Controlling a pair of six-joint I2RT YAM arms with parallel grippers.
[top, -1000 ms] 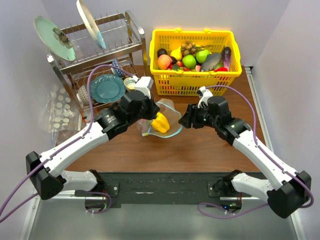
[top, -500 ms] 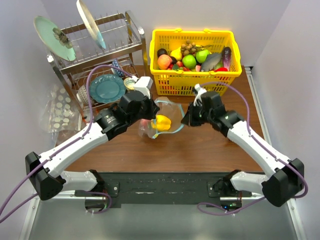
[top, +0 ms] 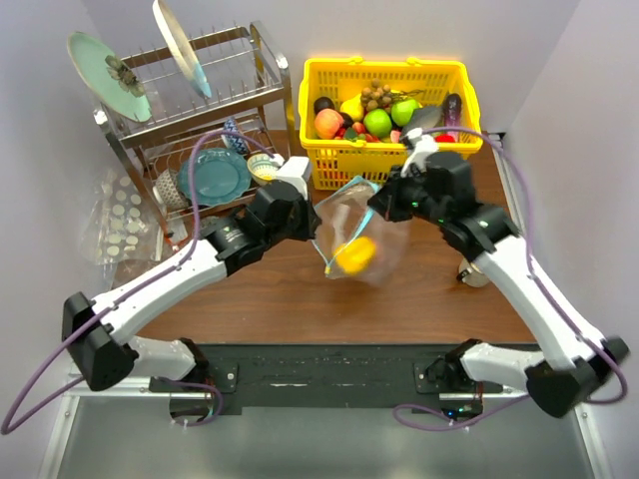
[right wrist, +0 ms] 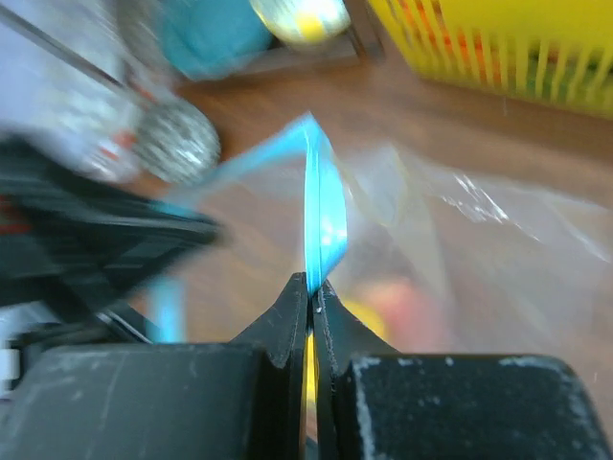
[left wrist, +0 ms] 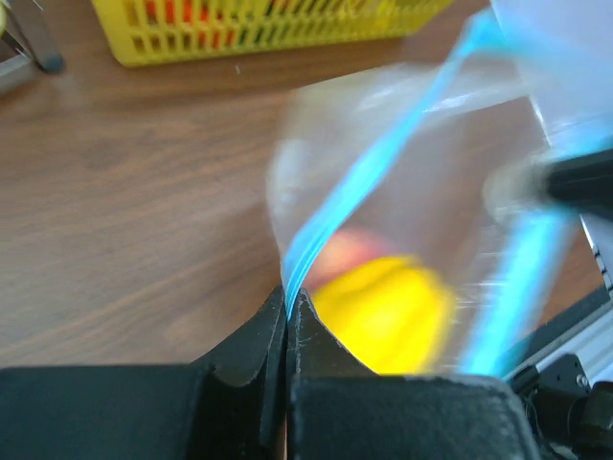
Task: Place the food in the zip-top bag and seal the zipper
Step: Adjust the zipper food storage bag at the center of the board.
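From above, the zip-top bag (top: 384, 239) hangs in the middle of the frame, between the two arms, and looks lifted off the brown surface (top: 260, 289). A yellow food (top: 355, 255) sits low inside it. The left gripper (top: 316, 222) is at the left end of the bag's mouth and the right gripper (top: 382, 207) at the right end. More food lies in the yellow basket (top: 382, 64) at the top. In the left wrist view, the left gripper is pressed together, pinching the blue zipper (left wrist: 383, 144) at the bottom middle. The yellow food shows through the plastic just to the right. In the right wrist view, the right gripper is pressed together too, pinching the blue strip at its tip. This view is blurry. The job now seems to be closing the mouth. To do it well, both ends should pull apart gently so the strip goes straight and flat. Then one gripper can squeeze along it. A pull that is too hard could make the strip slip out.
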